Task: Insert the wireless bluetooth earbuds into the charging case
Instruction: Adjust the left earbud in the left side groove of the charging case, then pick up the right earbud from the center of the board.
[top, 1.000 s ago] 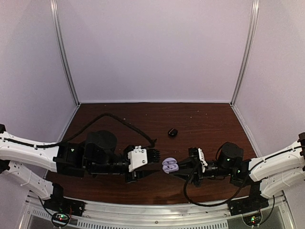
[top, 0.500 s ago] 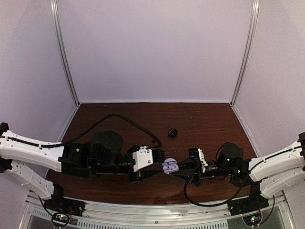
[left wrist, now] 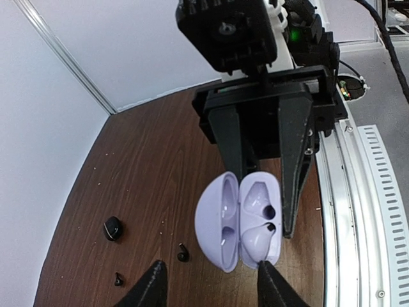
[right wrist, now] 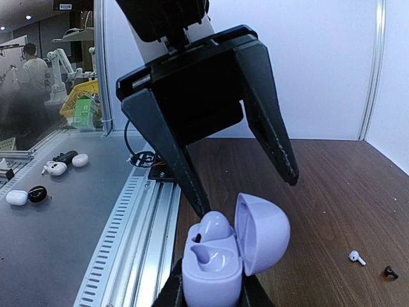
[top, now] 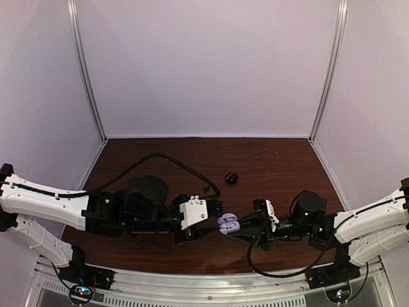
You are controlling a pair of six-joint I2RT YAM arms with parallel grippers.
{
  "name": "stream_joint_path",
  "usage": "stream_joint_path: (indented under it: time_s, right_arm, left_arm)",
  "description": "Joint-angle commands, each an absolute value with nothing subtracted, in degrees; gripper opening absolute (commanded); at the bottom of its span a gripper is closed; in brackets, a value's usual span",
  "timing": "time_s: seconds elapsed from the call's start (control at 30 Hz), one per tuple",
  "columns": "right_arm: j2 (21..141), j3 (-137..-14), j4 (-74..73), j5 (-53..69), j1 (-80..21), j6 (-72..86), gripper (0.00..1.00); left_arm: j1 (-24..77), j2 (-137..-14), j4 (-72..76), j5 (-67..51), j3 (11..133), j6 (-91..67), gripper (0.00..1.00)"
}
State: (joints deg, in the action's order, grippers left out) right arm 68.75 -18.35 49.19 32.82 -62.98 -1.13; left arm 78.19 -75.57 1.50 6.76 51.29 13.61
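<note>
The lavender charging case [top: 227, 223] hangs open above the table's near middle, and my right gripper [top: 241, 225] is shut on its base. In the right wrist view the case [right wrist: 220, 262] sits between my right gripper's [right wrist: 211, 291] fingers with its lid up. One pale earbud [left wrist: 259, 240] is seated in a slot, and the slot beside it is empty. My left gripper [left wrist: 211, 284] is open just left of the case, its tips either side of it and holding nothing. A white earbud [right wrist: 356, 257] and a black earbud [right wrist: 390, 272] lie on the table.
A black case [top: 231, 177] lies behind the grippers, with two black earbuds [left wrist: 183, 253] near it on the wood. A black cable [top: 172, 163] loops over the left arm. The slotted metal rail [left wrist: 364, 211] runs along the near edge.
My left arm has moved right, bringing its gripper up to the lavender case, and its jaws have widened a little. The right gripper and the case have stayed put.
</note>
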Motion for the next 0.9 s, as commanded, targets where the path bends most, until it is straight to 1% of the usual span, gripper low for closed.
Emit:
stream_joint_path:
  time_s: [0.0, 0.17, 0.23, 0.27, 0.4, 0.6, 0.73, 0.87]
  right_arm:
    - [66.68, -18.13, 51.08, 32.11, -63.22, -0.70, 0.10]
    - [63.54, -16.59, 50.21, 27.63, -61.75, -0.21, 0.09]
    - [61.61, -15.93, 49.89, 26.35, -60.68, -0.01, 0.09]
    - [60.81, -15.53, 49.89, 25.97, -60.00, 0.83, 0.09]
    - [57.72, -13.55, 50.36, 25.54, -57.65, 3.62, 0.09]
    - [54.64, -11.08, 51.04, 25.17, -55.24, 5.67, 0.09]
    - [53.59, -10.19, 51.02, 25.09, -54.72, 6.06, 0.09]
    - [53.07, -9.61, 51.02, 25.20, -54.26, 6.33, 0.09]
  left_arm:
    - [77.10, -74.16, 3.08, 6.62, 51.27, 13.32, 0.53]
    - [73.13, -68.49, 9.45, 5.56, 46.07, 6.90, 0.71]
    - [70.48, -67.96, 11.08, 5.83, 44.95, 2.13, 0.78]
    - [68.59, -67.94, 11.83, 4.84, 44.60, 0.50, 0.79]
    - [60.83, -68.37, 15.61, 1.40, 41.98, -8.06, 0.78]
    - [53.33, -72.12, 29.28, 0.57, 34.58, -14.19, 0.73]
    - [52.25, -78.36, 37.37, 3.60, 31.40, -12.11, 0.68]
    - [52.29, -86.51, 45.42, 2.87, 29.75, -11.02, 0.65]
